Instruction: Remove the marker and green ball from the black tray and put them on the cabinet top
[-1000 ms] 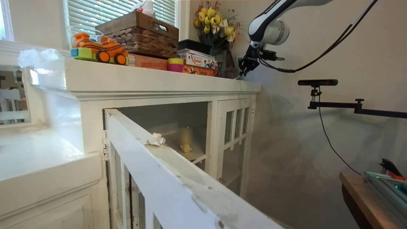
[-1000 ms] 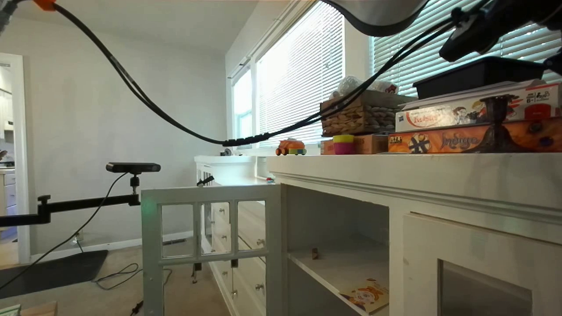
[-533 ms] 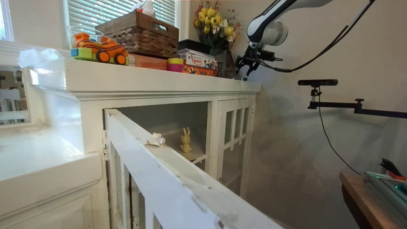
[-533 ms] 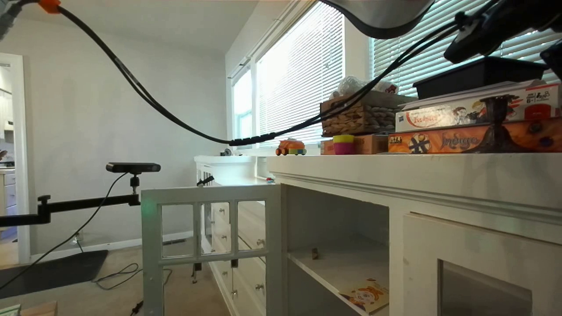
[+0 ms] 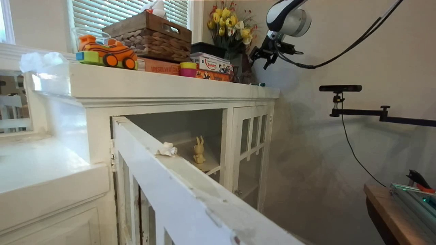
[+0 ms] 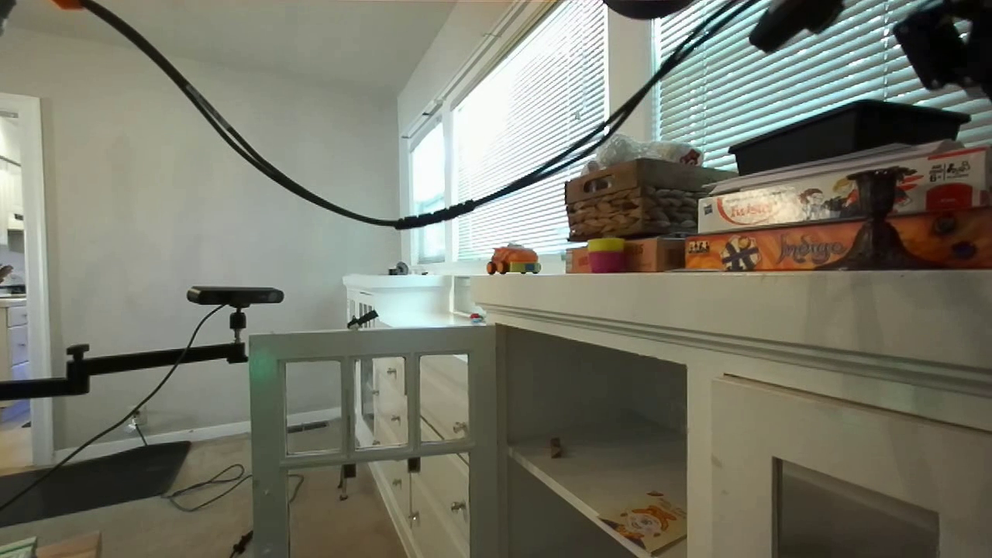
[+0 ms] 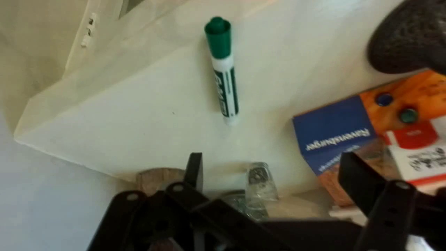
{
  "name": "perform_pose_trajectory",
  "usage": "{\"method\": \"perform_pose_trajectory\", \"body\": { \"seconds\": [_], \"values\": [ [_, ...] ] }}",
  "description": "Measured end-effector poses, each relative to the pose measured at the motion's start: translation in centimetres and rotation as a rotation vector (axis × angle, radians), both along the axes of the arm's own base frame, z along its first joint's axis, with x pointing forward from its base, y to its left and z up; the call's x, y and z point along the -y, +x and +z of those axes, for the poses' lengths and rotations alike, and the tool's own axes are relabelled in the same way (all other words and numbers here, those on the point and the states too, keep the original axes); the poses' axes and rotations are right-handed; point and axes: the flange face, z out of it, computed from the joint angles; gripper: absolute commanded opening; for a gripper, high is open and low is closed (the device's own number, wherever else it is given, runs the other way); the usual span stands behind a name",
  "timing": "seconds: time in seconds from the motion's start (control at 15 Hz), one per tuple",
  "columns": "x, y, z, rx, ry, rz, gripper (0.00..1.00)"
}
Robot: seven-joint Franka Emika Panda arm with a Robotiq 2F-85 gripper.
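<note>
A green-capped marker (image 7: pixel 224 78) lies on the white cabinet top (image 7: pixel 156 122) in the wrist view; an exterior view shows the same marker (image 5: pixel 258 84) near the slab's far end. My gripper (image 5: pixel 259 64) hangs above it, apart from it. In the wrist view the gripper (image 7: pixel 273 170) is open, its fingers wide apart with nothing held between them. The black tray (image 6: pixel 852 139) rests on stacked game boxes; its inside is hidden in both exterior views. The green ball is hidden or out of view.
Close to the marker are a game box (image 7: pixel 334 125), a clear glass (image 7: pixel 260 184) and a dark ornament (image 7: pixel 407 38). Yellow flowers (image 5: pixel 226 23) stand behind the tray. Farther along sit a wicker basket (image 5: pixel 153 37) and a toy train (image 5: pixel 107 52). A cabinet door (image 5: pixel 190 180) swings outward.
The fingers have opened and let go of the marker, which was tilted in them and now lies flat on the cabinet top. The gripper has risen away from it.
</note>
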Motion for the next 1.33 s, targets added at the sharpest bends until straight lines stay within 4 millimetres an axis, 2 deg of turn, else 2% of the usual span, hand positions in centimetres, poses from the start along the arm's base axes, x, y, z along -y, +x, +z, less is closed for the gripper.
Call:
{"method": "perform_pose_trajectory", "body": {
  "seconds": [0.33,0.53,0.73,0.93,1.33],
  "values": [
    [-6.3,-1.5,9.9,0.03,-0.049,0.256,1.0],
    [-9.3,-1.5,13.3,0.039,-0.051,0.368,1.0],
    [-11.2,-0.1,14.8,0.045,-0.045,0.435,1.0],
    [-12.2,2.1,15.2,0.043,-0.046,0.471,1.0],
    [-12.0,7.6,13.3,0.023,-0.06,0.493,1.0]
  ]
}}
